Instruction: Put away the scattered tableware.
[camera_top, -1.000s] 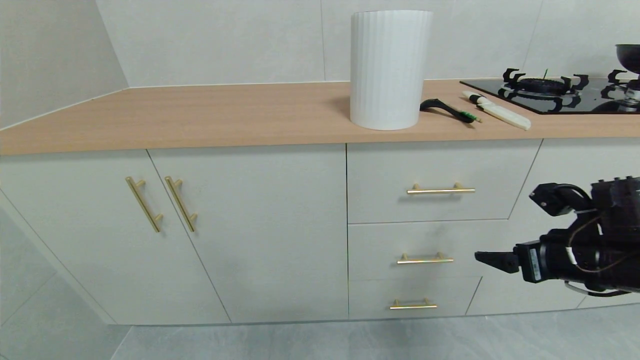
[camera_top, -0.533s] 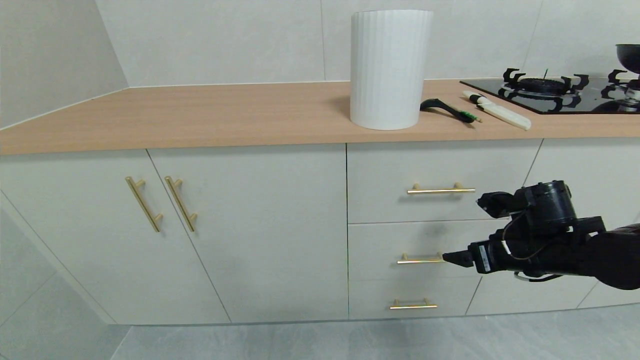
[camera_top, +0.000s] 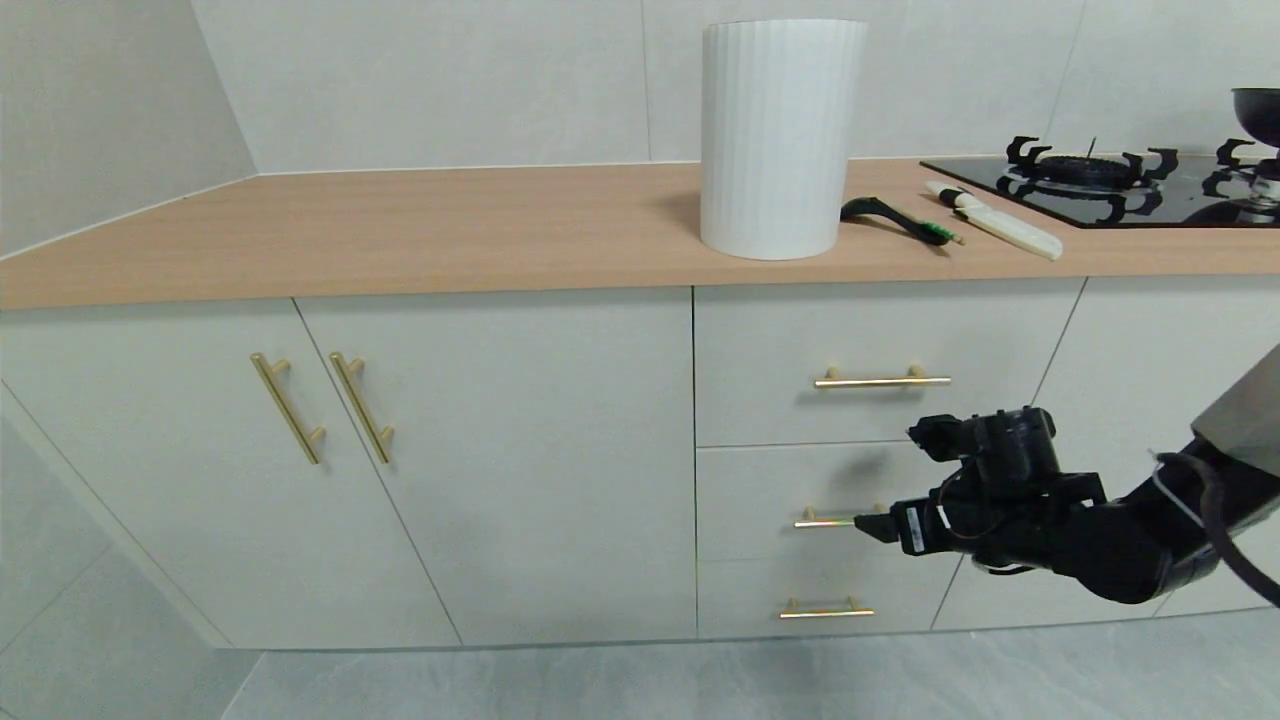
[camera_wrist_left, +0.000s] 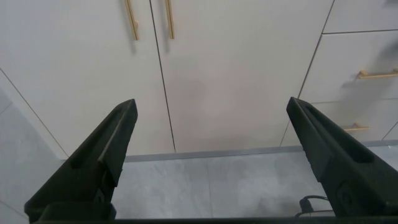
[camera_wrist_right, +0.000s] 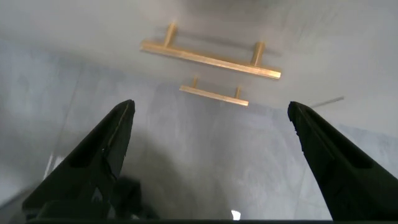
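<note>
- The tableware is a black spoon (camera_top: 893, 218) and a pale knife (camera_top: 993, 222). Both lie on the wooden countertop (camera_top: 400, 225) between the white ribbed canister (camera_top: 775, 140) and the hob (camera_top: 1100, 185), with neither arm touching them.
- I judge a drawer is meant to take them, so opening one comes first.
- My right gripper (camera_top: 872, 525) sits low, level with the middle drawer handle (camera_top: 825, 520), its tip just beside the bar's end. Its jaws are spread wide and empty, and the bar lies ahead of them, not between.
- My left gripper (camera_wrist_left: 211, 106) hangs low facing the cabinet doors (camera_wrist_left: 217, 68), fingers apart and holding nothing. I reckon it is parked out of the way.
</note>
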